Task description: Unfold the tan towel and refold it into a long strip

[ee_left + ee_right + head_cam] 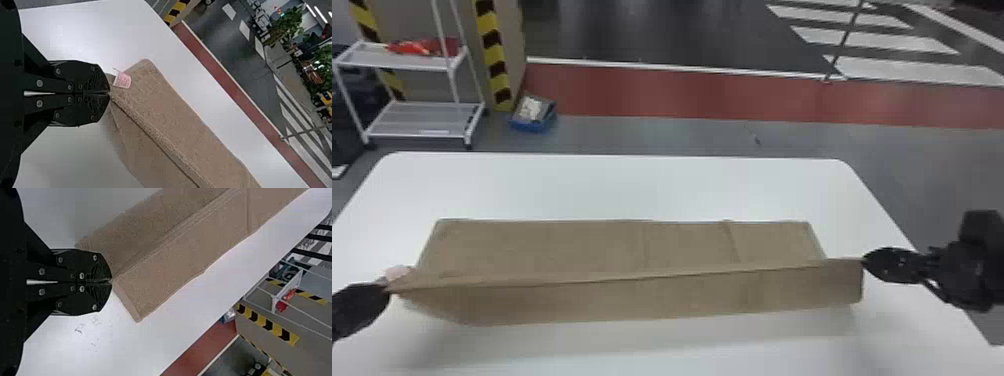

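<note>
1. While the tan towel point(612, 300) lay across the white table point(652, 185), the left gripper point(388, 289), closed tight, pinched one end of its raised fold.
2. Likewise closed, the right gripper point(864, 261) pinched the other.

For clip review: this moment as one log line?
left black claw, right black claw | gripping tan cloth towel | near flap hanging

The head view's bottom edge is cropping the desk point(657, 185); its left edge is cutting off the left end effector point(387, 287). Upper left, red contents point(414, 48) are blurring. The left wrist view's bottom edge is cutting off the towel point(180, 105).
</note>
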